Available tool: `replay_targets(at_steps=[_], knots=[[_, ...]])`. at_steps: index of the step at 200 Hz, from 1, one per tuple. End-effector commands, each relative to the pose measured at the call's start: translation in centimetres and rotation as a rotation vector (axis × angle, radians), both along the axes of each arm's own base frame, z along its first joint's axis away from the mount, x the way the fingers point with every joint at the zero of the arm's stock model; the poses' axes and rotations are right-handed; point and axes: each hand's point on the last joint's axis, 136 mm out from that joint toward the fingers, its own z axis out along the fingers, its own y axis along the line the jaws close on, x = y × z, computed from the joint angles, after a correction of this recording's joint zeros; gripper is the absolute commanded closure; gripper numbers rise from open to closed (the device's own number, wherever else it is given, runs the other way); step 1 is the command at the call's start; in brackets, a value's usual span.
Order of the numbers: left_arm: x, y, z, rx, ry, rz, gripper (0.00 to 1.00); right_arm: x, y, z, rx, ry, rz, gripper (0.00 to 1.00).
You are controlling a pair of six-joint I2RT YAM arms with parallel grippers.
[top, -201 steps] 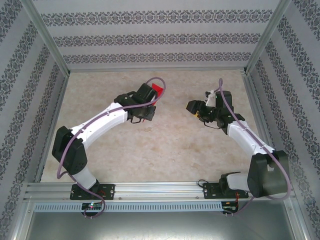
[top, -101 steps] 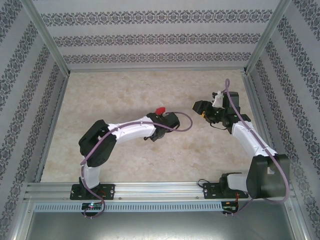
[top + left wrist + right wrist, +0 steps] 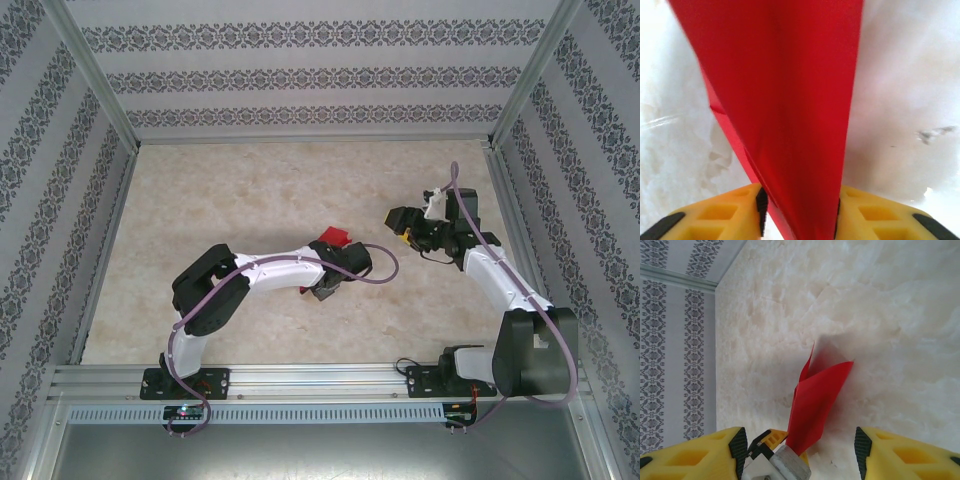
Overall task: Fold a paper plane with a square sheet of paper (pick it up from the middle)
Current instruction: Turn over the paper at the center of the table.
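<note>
Left arm swung nearer — jaws straddling red paper plane [image 3: 785,100].

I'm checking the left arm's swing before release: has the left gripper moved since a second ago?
Yes. In the top view the left gripper, with the red paper between its fingers, has come from nearer the back wall toward the table's middle, rightward.

The folded bright red paper sheet [image 3: 333,238] forms a narrow, creased, layered shape. It projects from between the left arm's yellow jaws, widening away from them, above the pale marbled worktop [image 3: 250,190], near its centre.
</note>
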Motion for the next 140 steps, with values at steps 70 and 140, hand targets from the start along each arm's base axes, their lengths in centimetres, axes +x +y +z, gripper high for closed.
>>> replay_targets(at_steps=[70, 140], knots=[[-2.0, -2.8, 5.7, -0.501, 0.201, 0.075, 0.4, -1.5, 3.6, -1.3, 0.024, 0.037, 0.079, 0.53], [2.3, 6.2, 8.6, -0.791, 0.198, 0.479, 0.39, -2.3, 11.5, -1.8, -0.026, 0.058, 0.174, 0.74]])
